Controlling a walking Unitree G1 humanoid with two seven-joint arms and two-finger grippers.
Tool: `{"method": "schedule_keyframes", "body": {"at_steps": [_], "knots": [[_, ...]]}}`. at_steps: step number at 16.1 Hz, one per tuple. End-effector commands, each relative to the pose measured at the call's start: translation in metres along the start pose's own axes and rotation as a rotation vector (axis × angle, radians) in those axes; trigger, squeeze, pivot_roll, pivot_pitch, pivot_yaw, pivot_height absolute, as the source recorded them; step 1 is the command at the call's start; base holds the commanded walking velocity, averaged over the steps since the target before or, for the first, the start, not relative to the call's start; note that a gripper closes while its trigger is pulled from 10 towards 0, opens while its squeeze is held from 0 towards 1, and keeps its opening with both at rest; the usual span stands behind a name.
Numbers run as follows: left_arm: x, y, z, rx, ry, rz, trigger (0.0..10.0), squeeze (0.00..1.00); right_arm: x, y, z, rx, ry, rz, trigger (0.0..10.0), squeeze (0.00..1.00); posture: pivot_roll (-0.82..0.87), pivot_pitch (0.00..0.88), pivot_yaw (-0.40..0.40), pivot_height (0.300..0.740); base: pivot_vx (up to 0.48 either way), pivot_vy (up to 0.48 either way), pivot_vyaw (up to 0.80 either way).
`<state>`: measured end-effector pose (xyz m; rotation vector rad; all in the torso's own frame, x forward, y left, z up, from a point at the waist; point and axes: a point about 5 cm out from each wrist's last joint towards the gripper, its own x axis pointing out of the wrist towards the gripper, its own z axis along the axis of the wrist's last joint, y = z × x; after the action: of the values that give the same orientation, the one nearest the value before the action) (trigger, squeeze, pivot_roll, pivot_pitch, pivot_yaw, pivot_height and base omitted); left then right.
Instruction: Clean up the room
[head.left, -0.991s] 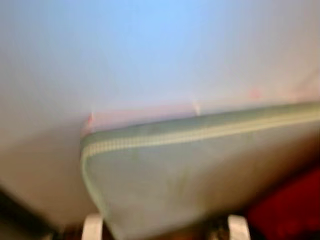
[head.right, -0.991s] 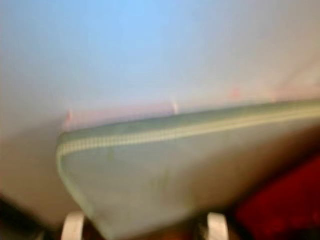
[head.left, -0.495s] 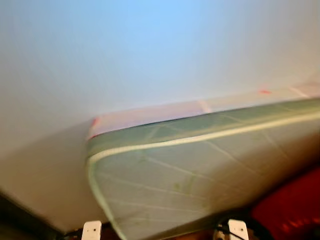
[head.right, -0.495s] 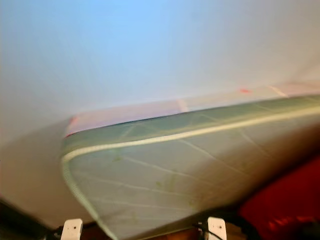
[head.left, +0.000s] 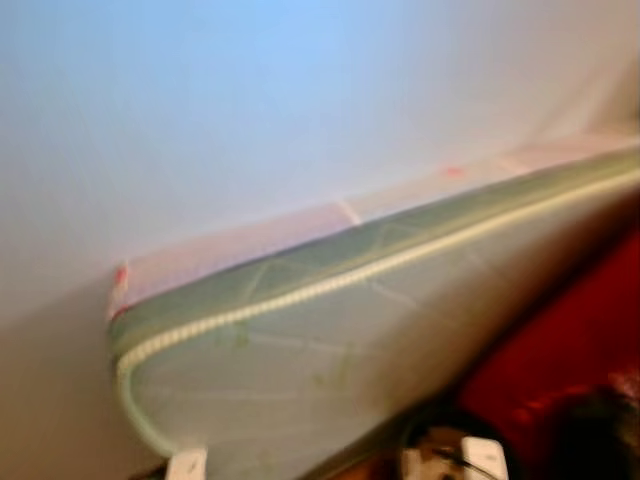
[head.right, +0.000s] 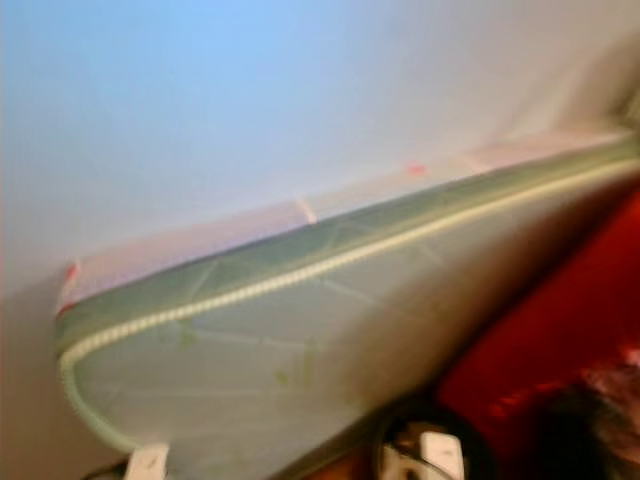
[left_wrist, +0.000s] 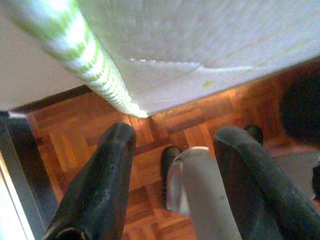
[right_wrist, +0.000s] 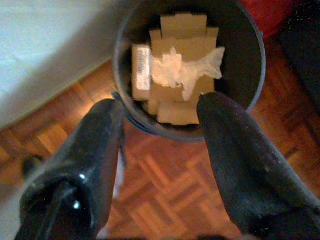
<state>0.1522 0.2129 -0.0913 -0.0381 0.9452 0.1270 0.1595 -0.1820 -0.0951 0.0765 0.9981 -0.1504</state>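
Right wrist view: the right gripper (right_wrist: 161, 127) is directed downward at the brown parquet wood floor (right_wrist: 170, 180). Its two black fingers (right_wrist: 95, 150) are spread wide apart and hold nothing. Beyond the fingertips stands a round dark bin (right_wrist: 252, 60), upright on the floor. The bin contains flat pieces of brown cardboard (right_wrist: 175, 100), one carrying a white label, and a crumpled piece of white tissue (right_wrist: 187, 67) lying on top of the cardboard. A pale surface (right_wrist: 45, 45) borders the floor on one side of the bin, and a red item (right_wrist: 270, 15) shows at the edge just beyond the bin's rim.

Left wrist view: the left gripper (left_wrist: 172, 137) also points down at the parquet. Its jaws stand open, with nothing gripped. A silver-grey part of the robot (left_wrist: 197, 185) and a dark foot-like shape (left_wrist: 170, 160) show through the gap between the fingers; what they are cannot be resolved. Above the fingertips hangs the corner of a pale quilted mattress with green-and-white striped piping (left_wrist: 65, 45), clear of both fingers.

Left eye view, blurred: two small white parts of the robot (head.left: 186, 466) sit at the lower edge. The same mattress (head.left: 330, 360) runs across the frame at a slant, with its piped edge toward the camera. A red fabric mass (head.left: 560, 350) lies at the lower right beside it. A plain light wall (head.left: 280, 110) stands behind the mattress.
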Motion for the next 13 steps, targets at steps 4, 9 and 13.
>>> {"method": "schedule_keyframes", "body": {"at_steps": [4, 9, 13], "knots": [[0.008, -0.010, 0.033, 0.081, -0.060, -0.056, 10.0, 0.00, -0.003, -0.003, -0.010, 0.098, 0.025, 0.153, 10.0, 0.00, 0.02, 0.013, 0.032, 0.740, 0.000, 0.000, -0.79], [0.004, -0.004, 0.019, 0.075, -0.036, -0.050, 10.0, 0.00, -0.003, -0.005, -0.011, 0.092, 0.028, 0.151, 10.0, 0.00, 0.02, 0.013, 0.030, 0.740, 0.000, 0.000, -0.79], [0.005, -0.006, 0.020, 0.100, -0.042, -0.056, 10.0, 0.00, -0.003, -0.007, -0.007, 0.121, 0.004, 0.139, 10.0, 0.00, 0.02, 0.012, 0.031, 0.740, 0.000, 0.000, 0.00]]}}
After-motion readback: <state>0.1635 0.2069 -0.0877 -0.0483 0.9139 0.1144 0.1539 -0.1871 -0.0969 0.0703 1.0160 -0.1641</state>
